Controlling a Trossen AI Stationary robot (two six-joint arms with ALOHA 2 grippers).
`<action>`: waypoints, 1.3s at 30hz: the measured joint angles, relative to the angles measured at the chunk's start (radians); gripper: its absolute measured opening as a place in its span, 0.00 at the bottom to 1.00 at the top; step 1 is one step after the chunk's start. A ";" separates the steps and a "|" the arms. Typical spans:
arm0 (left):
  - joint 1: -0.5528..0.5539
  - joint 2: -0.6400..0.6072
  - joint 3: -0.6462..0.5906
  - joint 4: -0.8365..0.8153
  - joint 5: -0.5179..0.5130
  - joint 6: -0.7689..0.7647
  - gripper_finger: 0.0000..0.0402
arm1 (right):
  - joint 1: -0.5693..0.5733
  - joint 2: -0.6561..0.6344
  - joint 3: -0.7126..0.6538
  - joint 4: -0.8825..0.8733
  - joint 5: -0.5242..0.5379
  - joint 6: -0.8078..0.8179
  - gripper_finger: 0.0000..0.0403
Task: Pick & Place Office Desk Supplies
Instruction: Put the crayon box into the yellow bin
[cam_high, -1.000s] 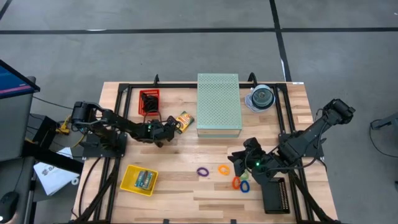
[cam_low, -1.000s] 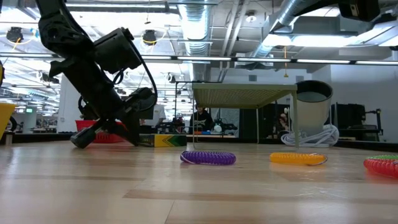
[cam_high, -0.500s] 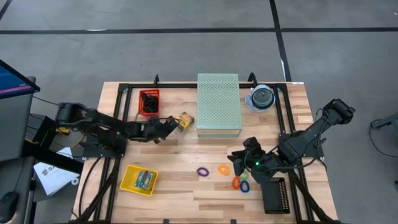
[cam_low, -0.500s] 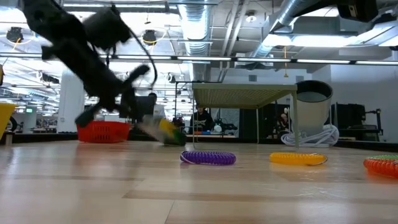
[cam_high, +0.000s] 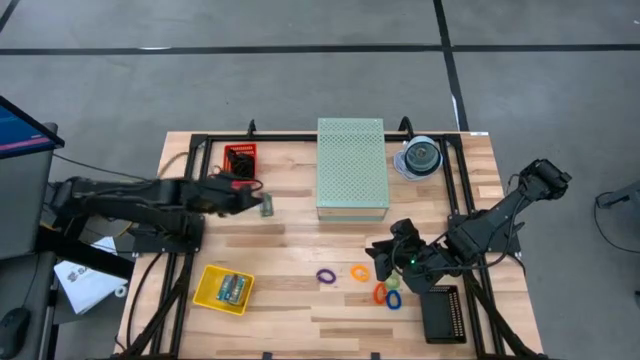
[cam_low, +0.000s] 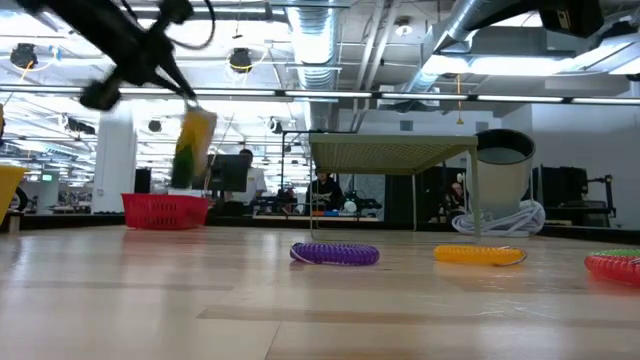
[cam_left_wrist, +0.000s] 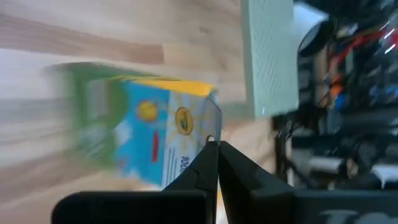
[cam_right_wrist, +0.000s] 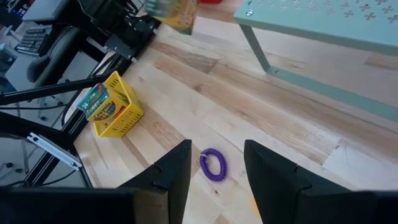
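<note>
My left gripper (cam_high: 258, 203) is shut on a yellow, green and blue packet (cam_high: 267, 206), held in the air between the red basket and the pale green box. The packet also shows in the low view (cam_low: 192, 148) and the left wrist view (cam_left_wrist: 143, 143). My right gripper (cam_high: 378, 258) is open and empty, high over the table, near the coloured loops. A purple loop (cam_high: 326, 275), an orange loop (cam_high: 359, 271), a red-orange loop (cam_high: 380, 294) and a green loop (cam_high: 393, 300) lie flat on the wood. The purple loop (cam_right_wrist: 212, 165) lies ahead of my right fingers. My left gripper pinches the packet by its upper end (cam_low: 202, 112) between its two fingers (cam_left_wrist: 210, 163), which meet on one edge of the packet (cam_left_wrist: 208, 127). The fingers slant down from the table's left side. The packet hangs nearly upright below them, clear of the table.
A yellow basket (cam_high: 223, 288) near the front left holds another packet. A red basket (cam_high: 239, 163) with black clips stands at the far left. The pale green perforated box (cam_high: 352, 168) stands at the far middle, a pale pot with a coiled white cord to its right, a black tray (cam_high: 441, 313) at the front right.
My left gripper has reached the packet lying beside the pale green box and lifted it off the table. It has carried it up and toward the table's left edge. The packet has turned from lying flat to hanging on end.
</note>
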 joint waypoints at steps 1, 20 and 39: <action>0.000 -0.016 0.038 -0.068 0.022 0.017 0.00 | 0.000 0.000 0.000 -0.003 0.000 0.000 0.36; -0.001 0.150 0.710 -1.137 0.267 0.047 0.00 | -0.006 0.001 0.000 -0.024 0.006 -0.019 0.36; -0.351 0.278 0.726 -1.135 0.413 -0.243 0.00 | 0.011 0.001 0.000 -0.036 0.029 -0.035 0.36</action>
